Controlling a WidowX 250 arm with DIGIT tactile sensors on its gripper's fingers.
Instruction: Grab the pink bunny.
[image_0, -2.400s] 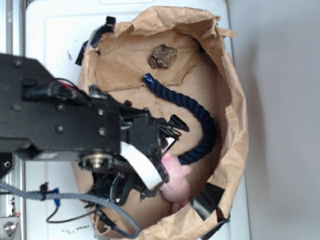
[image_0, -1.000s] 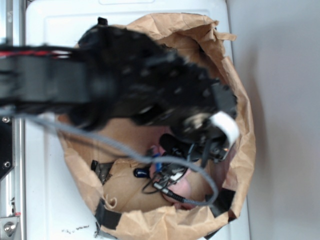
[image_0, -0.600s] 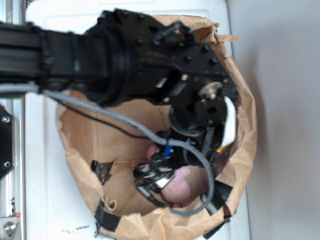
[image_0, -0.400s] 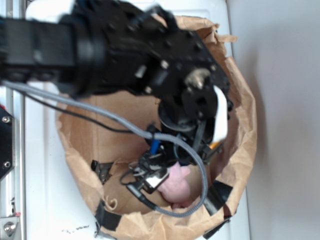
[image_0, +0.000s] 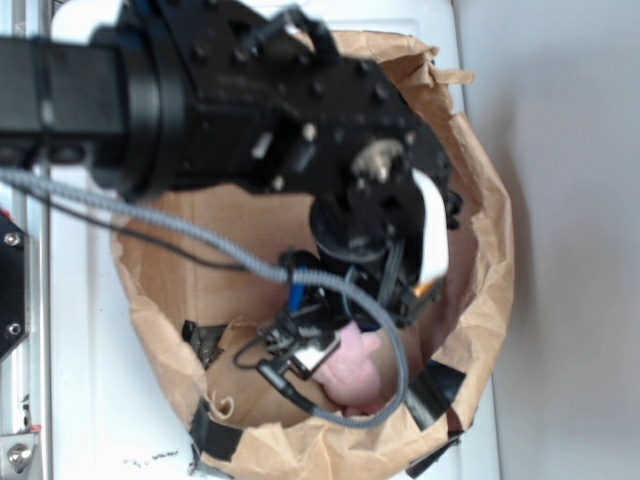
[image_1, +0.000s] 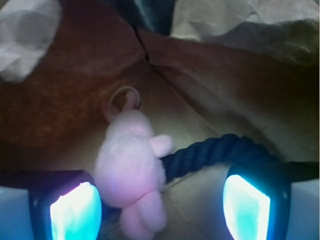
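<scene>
The claw (image_1: 160, 200) is hanging inside the brown paper bag (image_0: 480, 250) with its fingers (image_1: 75, 210) spread apart, gripping nothing. The pink bunny (image_1: 131, 172) is lying on the bag floor, nearer the left pad than the right, and is touching the navy rope (image_1: 215, 152) beside it. Judgement: the spread is being kept for straddling the toy; the rope is risking being pinched too.

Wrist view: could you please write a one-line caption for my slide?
Open end effector above the pink bunny, which lies beside the navy rope inside the paper bag.
</scene>
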